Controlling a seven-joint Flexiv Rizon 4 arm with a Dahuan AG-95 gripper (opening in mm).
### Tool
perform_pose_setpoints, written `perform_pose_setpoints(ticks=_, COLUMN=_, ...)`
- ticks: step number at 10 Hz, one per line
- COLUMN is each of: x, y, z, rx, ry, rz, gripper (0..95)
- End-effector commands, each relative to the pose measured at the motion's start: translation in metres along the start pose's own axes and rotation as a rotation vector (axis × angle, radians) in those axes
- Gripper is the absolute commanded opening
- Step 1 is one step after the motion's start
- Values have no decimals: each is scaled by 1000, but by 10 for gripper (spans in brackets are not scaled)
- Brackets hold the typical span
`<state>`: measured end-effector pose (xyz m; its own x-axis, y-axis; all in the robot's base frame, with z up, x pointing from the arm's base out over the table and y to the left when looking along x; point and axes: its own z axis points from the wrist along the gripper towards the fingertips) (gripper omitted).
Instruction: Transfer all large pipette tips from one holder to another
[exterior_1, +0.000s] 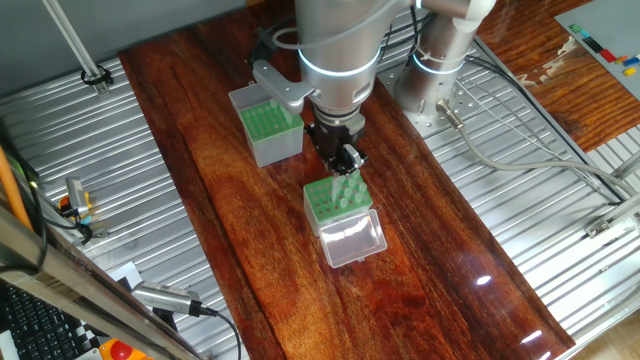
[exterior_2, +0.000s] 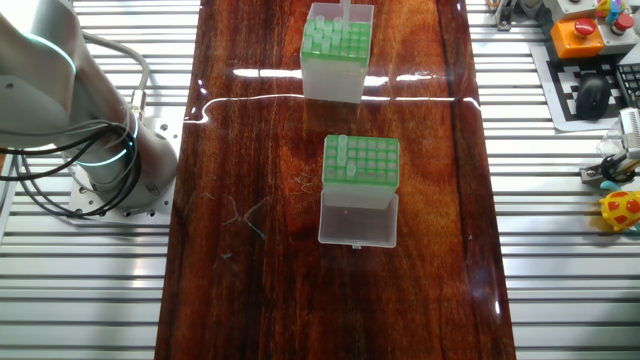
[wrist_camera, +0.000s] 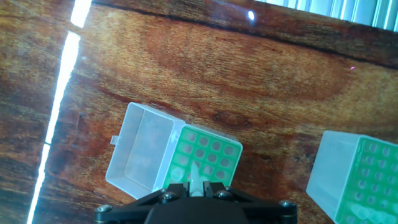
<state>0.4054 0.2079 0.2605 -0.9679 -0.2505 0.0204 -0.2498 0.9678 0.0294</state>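
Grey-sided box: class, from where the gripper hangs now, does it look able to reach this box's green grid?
Probably yes. The gripper, with a pipette tip between its fingers, hangs over the clear-sided box. The grey-sided box has its lid open, and nothing stands between them.

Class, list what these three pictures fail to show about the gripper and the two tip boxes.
- Gripper: out of frame in the other fixed view.
- Grey-sided box: cut by hand view's right edge.
- Tips in the clear-sided box: partly hidden by the gripper in hand view.
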Motion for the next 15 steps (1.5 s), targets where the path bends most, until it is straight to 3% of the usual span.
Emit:
perform_pose_setpoints(ticks=1, x=2, y=1, z=-3, rx=0, ry=1, rz=-10, gripper=0)
perform_pose_setpoints(ticks=4, x=7, y=2, z=-11, rx=0, ry=2, rz=-20, gripper=0)
perform_pose_setpoints(ticks=15, x=12, y=4, z=-19, rx=-2, ry=0, rz=-73, gripper=0)
